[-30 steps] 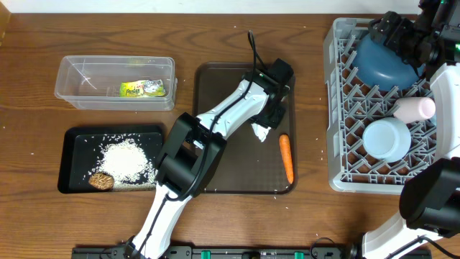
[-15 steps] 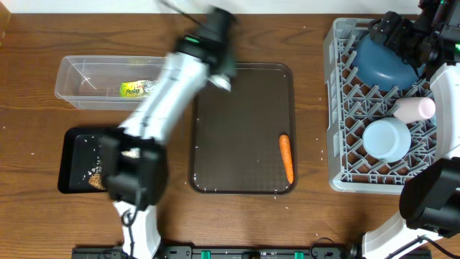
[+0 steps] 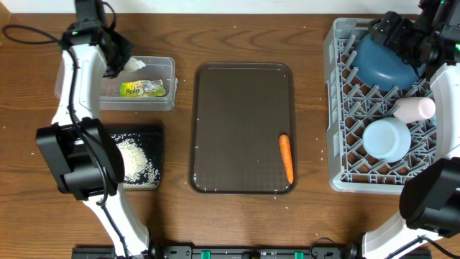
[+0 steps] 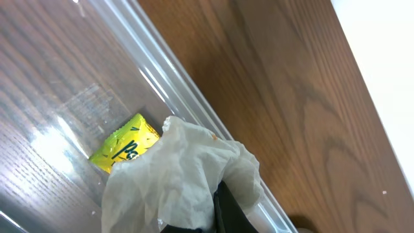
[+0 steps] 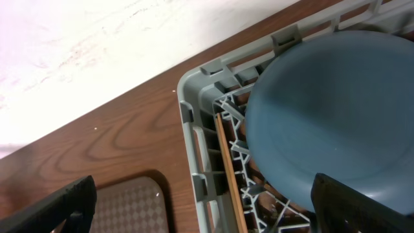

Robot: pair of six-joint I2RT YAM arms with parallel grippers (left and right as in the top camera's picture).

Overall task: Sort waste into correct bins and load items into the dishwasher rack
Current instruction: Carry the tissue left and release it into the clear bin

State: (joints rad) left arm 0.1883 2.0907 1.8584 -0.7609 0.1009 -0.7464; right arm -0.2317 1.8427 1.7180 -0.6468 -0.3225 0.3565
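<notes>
Wooden table (image 3: pixel 237 36), seen from above. The left gripper (image 3: pixel 123 65) pinches a crumpled white paper (image 4: pixel 181 168) between its closed fingers, over the far rim of a clear tub (image 3: pixel 167 68) that holds a yellow-green packet (image 3: pixel 142 88). Well right of the tub, the right gripper (image 5: pixel 207 207) hangs wide open and empty over a blue bowl (image 5: pixel 323 110).

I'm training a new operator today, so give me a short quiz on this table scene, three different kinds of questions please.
1. True or false: the carrot lies in the clear tub.
2. The left hand grips: A) crumpled white paper, B) chopsticks, C) a bowl.
3. Where is the loose rice?
Key: 1 false, it lies on the brown tray; 2 A; 3 in the black tray.
</notes>
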